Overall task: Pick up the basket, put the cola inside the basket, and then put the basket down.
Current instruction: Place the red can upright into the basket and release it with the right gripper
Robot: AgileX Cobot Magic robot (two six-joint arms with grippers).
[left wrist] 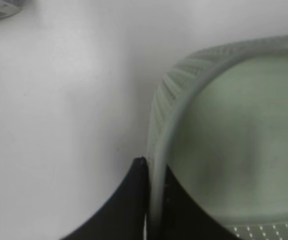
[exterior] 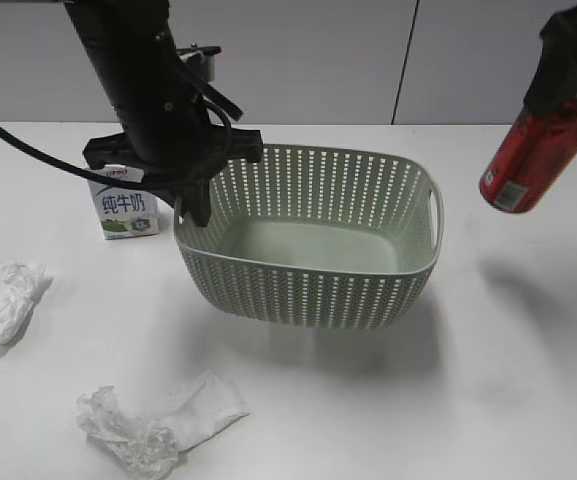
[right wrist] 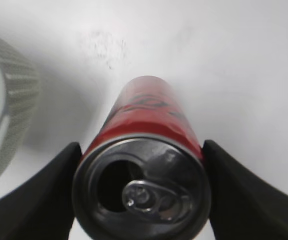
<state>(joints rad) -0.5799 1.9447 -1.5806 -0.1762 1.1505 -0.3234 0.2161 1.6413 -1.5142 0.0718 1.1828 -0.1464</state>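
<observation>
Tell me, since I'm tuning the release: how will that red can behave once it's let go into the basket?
The cola looks already opened, so it is probably light and may dribble if tipped. Tall, slim and round, it will likely topple and roll on the basket floor. Its smooth metal wall could slip in the right gripper, which clamps it near the top.

Sage-green basket (exterior: 313,265) with slotted sides; red cola (exterior: 530,160) with silver top, white label patch; white-and-blue carton (exterior: 124,210); black grippers; white table (exterior: 488,380).
</observation>
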